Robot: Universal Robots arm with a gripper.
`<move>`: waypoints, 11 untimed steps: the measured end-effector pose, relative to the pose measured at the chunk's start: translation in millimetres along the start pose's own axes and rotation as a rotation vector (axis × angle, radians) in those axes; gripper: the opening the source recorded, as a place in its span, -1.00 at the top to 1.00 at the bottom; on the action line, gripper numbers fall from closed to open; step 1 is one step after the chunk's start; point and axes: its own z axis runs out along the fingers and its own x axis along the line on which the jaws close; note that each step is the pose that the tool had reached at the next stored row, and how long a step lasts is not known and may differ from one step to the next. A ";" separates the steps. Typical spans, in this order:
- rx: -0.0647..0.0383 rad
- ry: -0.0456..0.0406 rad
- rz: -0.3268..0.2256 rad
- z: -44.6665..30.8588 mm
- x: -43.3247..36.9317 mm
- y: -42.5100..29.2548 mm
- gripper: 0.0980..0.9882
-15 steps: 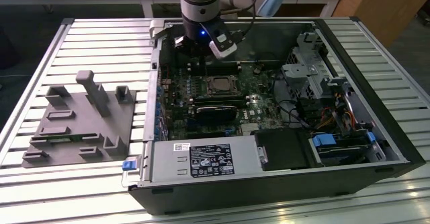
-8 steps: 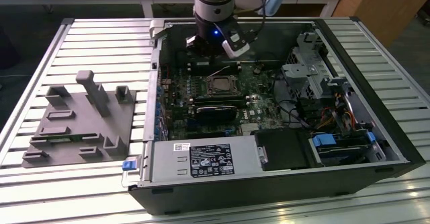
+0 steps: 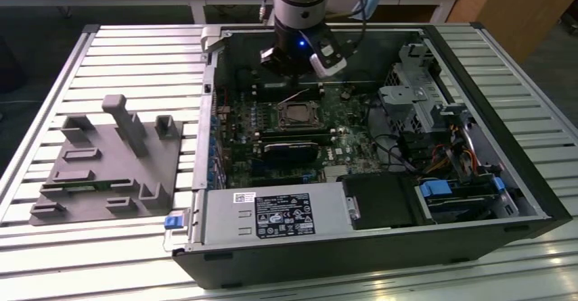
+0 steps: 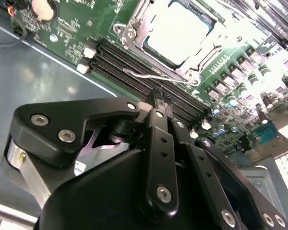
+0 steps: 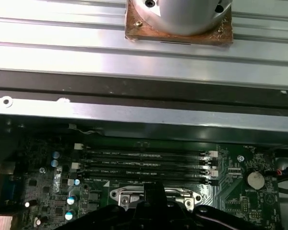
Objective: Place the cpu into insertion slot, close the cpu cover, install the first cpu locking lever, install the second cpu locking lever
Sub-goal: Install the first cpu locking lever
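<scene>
The cpu (image 4: 180, 31) lies in the insertion slot (image 3: 296, 116) in the middle of the green motherboard, its silvery top showing bright. The metal cover frame (image 4: 134, 29) lies flat around it. A thin wire locking lever (image 4: 153, 76) runs loose along the slot's edge, beside the black memory slots. My gripper (image 4: 157, 96) hovers just above that lever, its two black fingers pressed together and holding nothing. In the exterior view the gripper (image 3: 291, 71) hangs over the board just behind the slot. In the first wrist view the gripper (image 5: 153, 191) sits at the slot's metal rim (image 5: 117, 194).
The open computer case (image 3: 532, 199) lies on a slatted metal table. Long memory slots (image 5: 144, 165) run beside the socket. A drive cage (image 3: 415, 105) and cables fill the exterior view's right, a power supply (image 3: 271, 214) the front. A grey fixture tray (image 3: 108, 166) rests on the exterior view's left.
</scene>
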 end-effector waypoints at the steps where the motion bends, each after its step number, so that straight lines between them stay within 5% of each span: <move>1: 0.003 -0.0007 0.003 0.0 -0.5 0.0 0.98; 6: 0.006 -0.0014 0.005 0.2 -0.6 0.0 0.98; 11: 0.040 -0.0311 0.033 1.7 -0.5 -0.4 0.98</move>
